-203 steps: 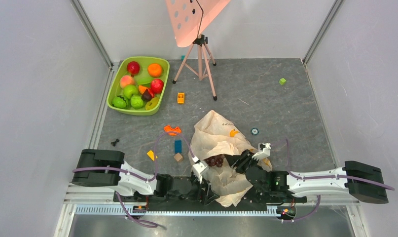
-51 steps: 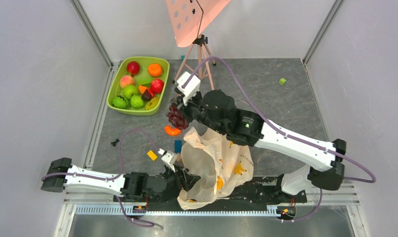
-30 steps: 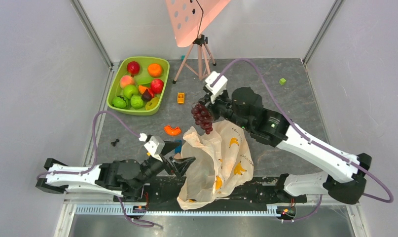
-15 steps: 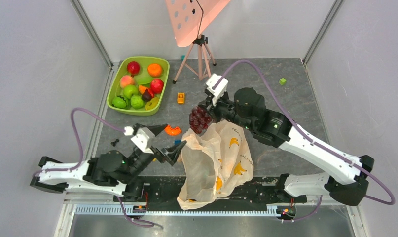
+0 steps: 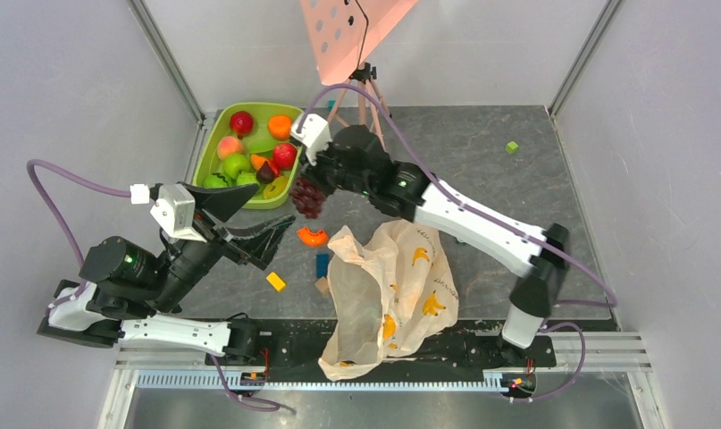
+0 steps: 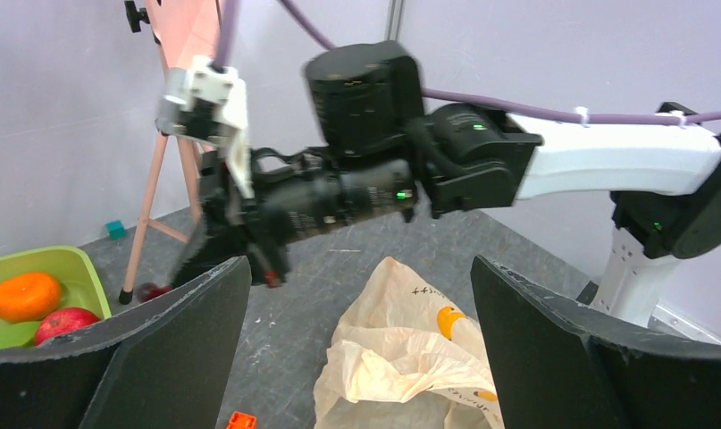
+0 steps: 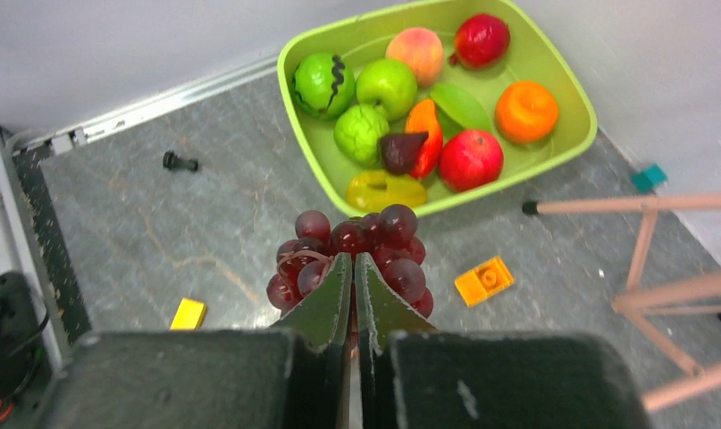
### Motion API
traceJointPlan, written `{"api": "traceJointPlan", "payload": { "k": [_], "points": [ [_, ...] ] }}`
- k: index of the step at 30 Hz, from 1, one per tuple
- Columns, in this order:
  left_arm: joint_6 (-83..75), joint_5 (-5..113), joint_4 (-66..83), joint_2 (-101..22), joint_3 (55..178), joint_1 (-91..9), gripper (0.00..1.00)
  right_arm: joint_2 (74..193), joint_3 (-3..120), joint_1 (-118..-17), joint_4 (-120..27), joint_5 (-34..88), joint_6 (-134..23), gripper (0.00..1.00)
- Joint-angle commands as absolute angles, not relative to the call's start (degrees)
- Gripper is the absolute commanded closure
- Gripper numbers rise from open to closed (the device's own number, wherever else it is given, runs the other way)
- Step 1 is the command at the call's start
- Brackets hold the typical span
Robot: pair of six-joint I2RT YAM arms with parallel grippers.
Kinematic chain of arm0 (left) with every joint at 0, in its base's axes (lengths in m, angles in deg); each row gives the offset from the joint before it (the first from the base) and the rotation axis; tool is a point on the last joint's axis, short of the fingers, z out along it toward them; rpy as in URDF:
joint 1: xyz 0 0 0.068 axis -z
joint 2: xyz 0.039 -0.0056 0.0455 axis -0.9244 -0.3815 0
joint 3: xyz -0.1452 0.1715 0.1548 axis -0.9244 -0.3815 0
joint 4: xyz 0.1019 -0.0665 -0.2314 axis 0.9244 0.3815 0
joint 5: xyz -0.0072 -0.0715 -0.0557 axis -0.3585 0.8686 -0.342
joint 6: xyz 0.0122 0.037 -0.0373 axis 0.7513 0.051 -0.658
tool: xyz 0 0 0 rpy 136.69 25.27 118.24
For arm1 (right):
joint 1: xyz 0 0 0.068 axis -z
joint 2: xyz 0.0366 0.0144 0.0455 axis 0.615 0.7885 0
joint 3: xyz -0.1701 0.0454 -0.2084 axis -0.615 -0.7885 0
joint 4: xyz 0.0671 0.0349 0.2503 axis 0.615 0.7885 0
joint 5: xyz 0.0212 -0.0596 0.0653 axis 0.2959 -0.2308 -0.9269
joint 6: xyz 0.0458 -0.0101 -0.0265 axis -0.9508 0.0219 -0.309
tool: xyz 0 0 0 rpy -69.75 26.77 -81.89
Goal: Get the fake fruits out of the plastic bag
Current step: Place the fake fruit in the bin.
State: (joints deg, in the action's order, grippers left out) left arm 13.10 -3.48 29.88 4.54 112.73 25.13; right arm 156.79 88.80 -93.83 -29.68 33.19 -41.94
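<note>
Grape bunch [image 5: 308,198] is being carried left, out of the plastic bag [image 5: 392,277], by the right gripper [image 7: 354,261], jaws pinched on it, now just right of the green tub [image 5: 260,106]. Left gripper [image 5: 242,220] is being held up clear of the bag, jaws wide, empty. Bag's inside is being hidden by folds, so remaining fruit cannot be told.

The dark purple grape bunch [image 5: 308,198] hangs pinched in the right gripper [image 7: 354,264] just beside the green tub [image 5: 261,107] holding the other fake fruits [image 5: 237,164], while the crumpled peach plastic bag [image 5: 401,268] lies apart.
</note>
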Motion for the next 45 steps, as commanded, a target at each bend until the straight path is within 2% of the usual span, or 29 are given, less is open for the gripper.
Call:
{"api": "traceJointPlan", "payload": {
  "k": [1,11,16,20,35,45],
  "points": [
    [16.6,-1.6,30.5,4.7,114.7,25.1,0.01,163.7,97.5,-91.6,-38.8,31.2,-41.8,1.00],
    [18.6,1.6,28.7,6.7,115.2,25.1,0.01,178.0,103.6,-87.1,-65.7,22.9,-53.4,1.00],
    [18.9,1.9,27.9,8.0,113.9,25.1,0.01,181.0,103.5,-87.2,-78.1,17.2,-59.1,1.00],
    [18.9,2.1,27.5,8.7,113.2,25.1,0.01,182.3,103.7,-87.2,-85.2,18.1,-60.8,1.00],
    [17.6,-0.4,27.1,11.4,109.9,25.1,0.01,196.4,108.9,-87.2,-84.7,23.8,-61.2,1.00],
    [18.6,-1.7,26.0,12.4,108.6,25.1,0.01,199.3,109.2,-86.6,-83.1,25.9,-60.3,1.00]
  ]
}}
